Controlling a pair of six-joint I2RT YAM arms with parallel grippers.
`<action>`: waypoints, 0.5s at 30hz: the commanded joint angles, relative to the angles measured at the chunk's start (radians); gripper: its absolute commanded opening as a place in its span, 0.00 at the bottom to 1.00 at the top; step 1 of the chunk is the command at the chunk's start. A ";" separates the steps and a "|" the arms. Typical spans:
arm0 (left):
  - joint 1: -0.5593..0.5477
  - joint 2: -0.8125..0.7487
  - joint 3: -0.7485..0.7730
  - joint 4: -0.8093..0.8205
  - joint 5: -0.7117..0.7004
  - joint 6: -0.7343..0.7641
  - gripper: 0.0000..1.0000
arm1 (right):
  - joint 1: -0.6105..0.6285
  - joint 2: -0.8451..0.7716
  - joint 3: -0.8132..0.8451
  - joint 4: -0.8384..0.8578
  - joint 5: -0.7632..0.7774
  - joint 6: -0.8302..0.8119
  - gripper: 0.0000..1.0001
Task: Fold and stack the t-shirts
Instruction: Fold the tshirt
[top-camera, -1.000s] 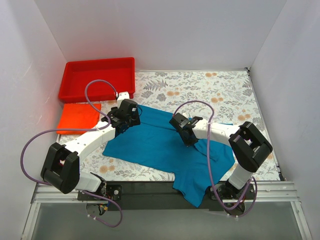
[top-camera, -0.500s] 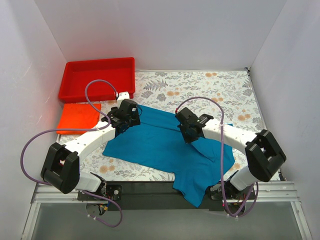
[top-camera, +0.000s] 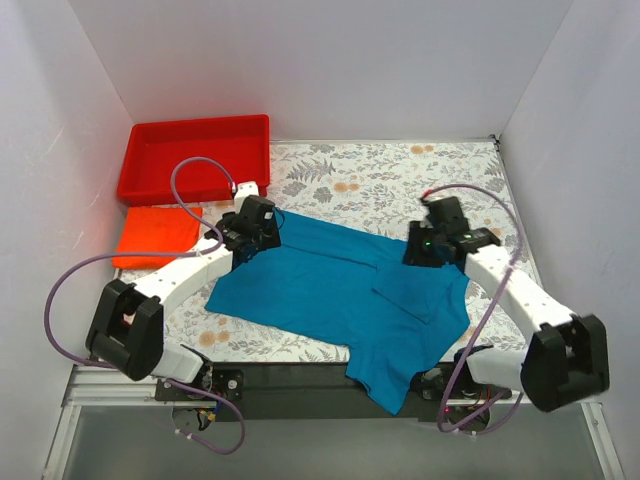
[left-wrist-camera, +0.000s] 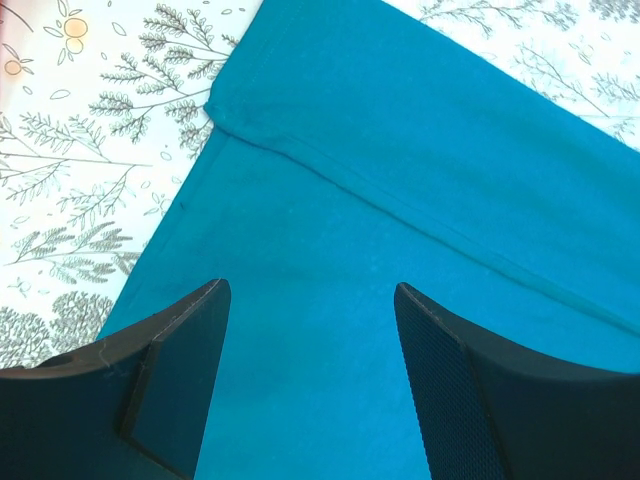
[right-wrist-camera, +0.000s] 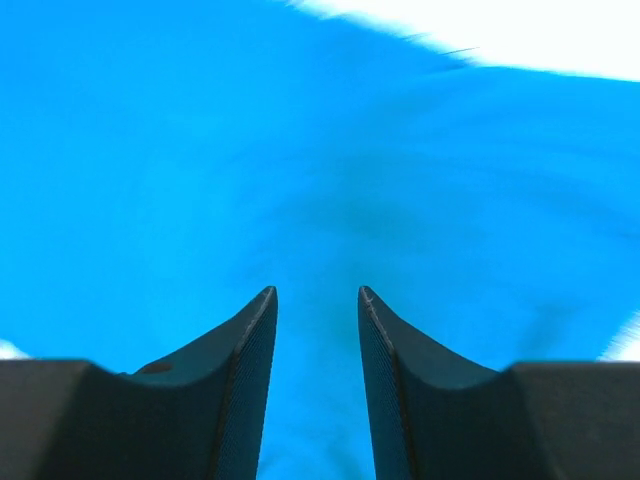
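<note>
Right arm (top-camera: 505, 285) swung from mid-shirt to right edge of teal t-shirt (top-camera: 320, 285); right jaws narrowly parted, left jaws wide, both empty. Shirt spread on desk (top-camera: 400, 180); limp, light cloth, so likely pinch at hem corners.

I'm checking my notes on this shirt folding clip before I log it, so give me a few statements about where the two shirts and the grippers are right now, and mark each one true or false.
1. The teal shirt lies spread on the table, with one part hanging over the near edge. True.
2. The orange shirt lies inside the red tray. False: it lies folded on the table beside the tray.
3. The left gripper is shut on the teal shirt. False: its jaws stand apart over the cloth, holding nothing.
4. The right gripper is open over the teal shirt. True.
5. The two shirts are stacked. False: they lie apart.
</note>
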 joint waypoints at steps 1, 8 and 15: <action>0.043 0.077 0.090 0.021 0.028 -0.026 0.66 | -0.223 -0.122 -0.074 0.070 0.030 0.046 0.44; 0.121 0.260 0.219 0.036 0.088 -0.040 0.65 | -0.635 -0.182 -0.209 0.300 -0.095 0.120 0.47; 0.127 0.415 0.297 0.041 0.094 -0.029 0.65 | -0.847 -0.038 -0.324 0.608 -0.369 0.215 0.49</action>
